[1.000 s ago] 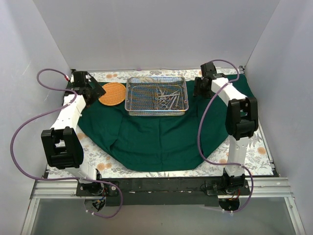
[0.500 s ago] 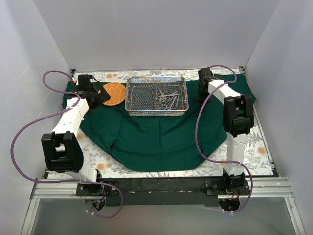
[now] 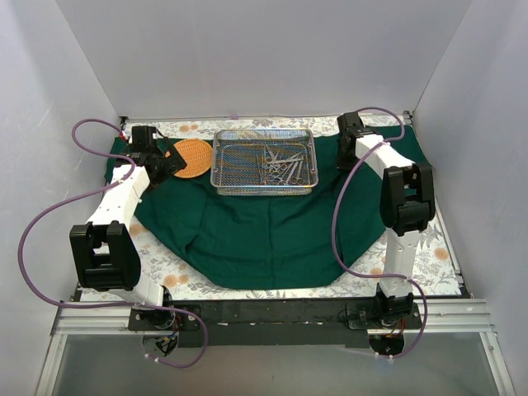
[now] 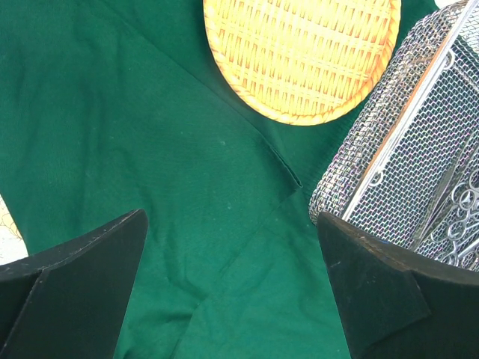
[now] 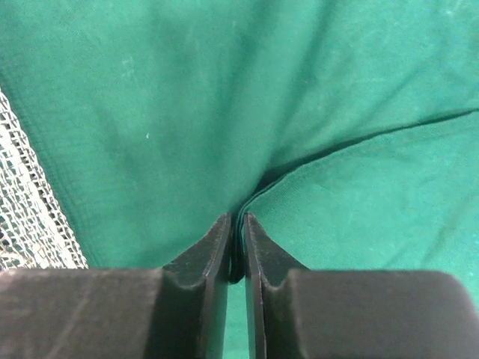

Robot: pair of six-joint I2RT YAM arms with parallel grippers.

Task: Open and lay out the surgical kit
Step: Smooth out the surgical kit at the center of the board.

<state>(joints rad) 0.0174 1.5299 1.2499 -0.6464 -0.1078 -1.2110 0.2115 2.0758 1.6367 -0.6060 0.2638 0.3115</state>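
The dark green cloth wrap [image 3: 264, 227] lies spread over the table. The silver wire-mesh tray [image 3: 233, 162] stands on it at the back, holding several steel scissors and forceps [image 3: 282, 165]. My right gripper [image 3: 347, 142] is at the cloth's back right, right of the tray, shut on a fold of the cloth wrap [image 5: 299, 179]; the tray's mesh [image 5: 22, 217] shows at the left. My left gripper [image 3: 161, 161] is open and empty over the cloth [image 4: 165, 164] left of the tray [image 4: 404, 164]; its fingers [image 4: 82, 277] are wide apart.
A round woven orange basket [image 3: 190, 157] lies on the cloth between my left gripper and the tray; it also shows in the left wrist view [image 4: 299, 52]. Floral table covering [image 3: 429, 256] shows around the cloth. White walls enclose the back and sides.
My left gripper moved slightly toward the front and right, near the basket, then stayed. My right gripper shifted toward the back right corner of the cloth, beside the tray.
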